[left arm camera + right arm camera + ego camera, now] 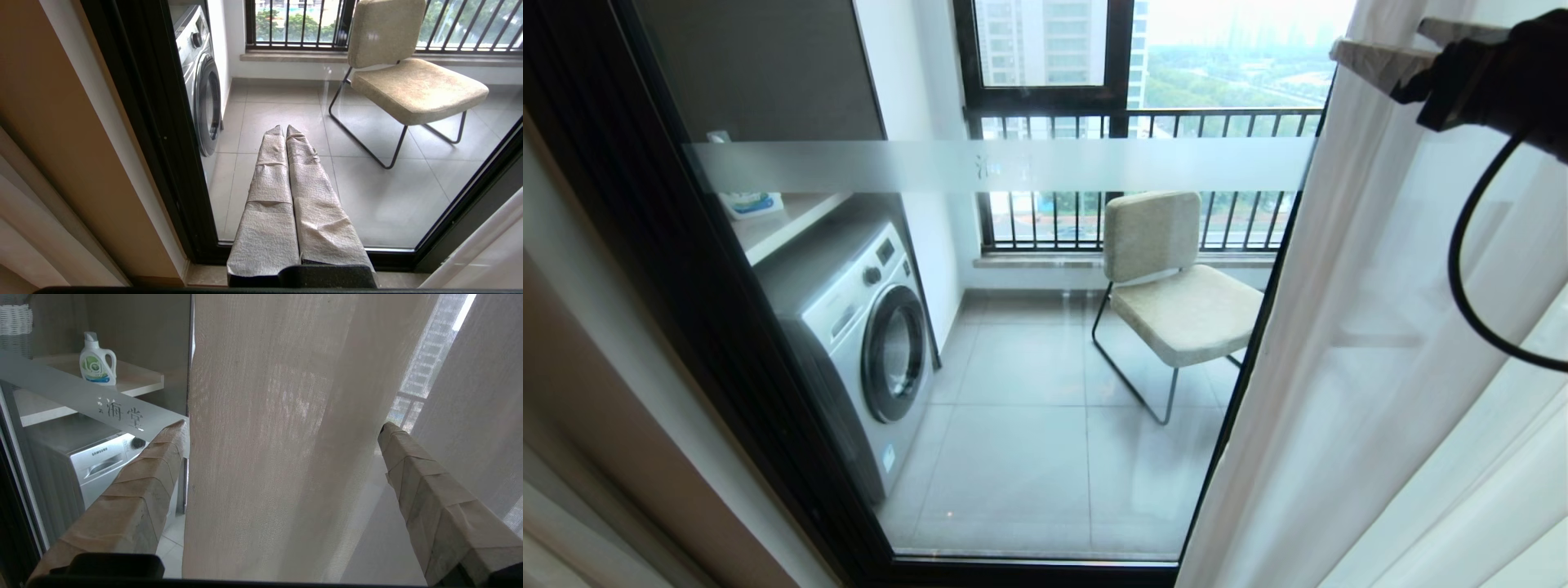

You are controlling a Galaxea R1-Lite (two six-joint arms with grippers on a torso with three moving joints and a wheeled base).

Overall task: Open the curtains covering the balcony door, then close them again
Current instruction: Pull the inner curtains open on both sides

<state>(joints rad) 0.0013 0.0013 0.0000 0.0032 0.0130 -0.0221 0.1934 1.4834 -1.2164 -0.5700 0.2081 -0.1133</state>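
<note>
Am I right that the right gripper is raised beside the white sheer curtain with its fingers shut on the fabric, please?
Not quite: the right gripper is raised at the sheer curtain, but its fingers stand wide open on either side of a fold, not shut on it. The right wrist view shows this.

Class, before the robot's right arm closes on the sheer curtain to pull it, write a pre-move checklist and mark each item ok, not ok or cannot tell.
1. Right pincer open wide: ok.
2. Fold of sheer curtain hanging between its fingers: ok.
3. Fabric already gripped: not ok, fingers stand apart on either side.
4. Left pincer shut, empty and away from the curtain, pointing at the balcony door: ok.
5. Door glass uncovered at the middle, with the washing machine and chair showing through: ok.
6. Curtain rail free to slide: cannot tell, out of view.
</note>
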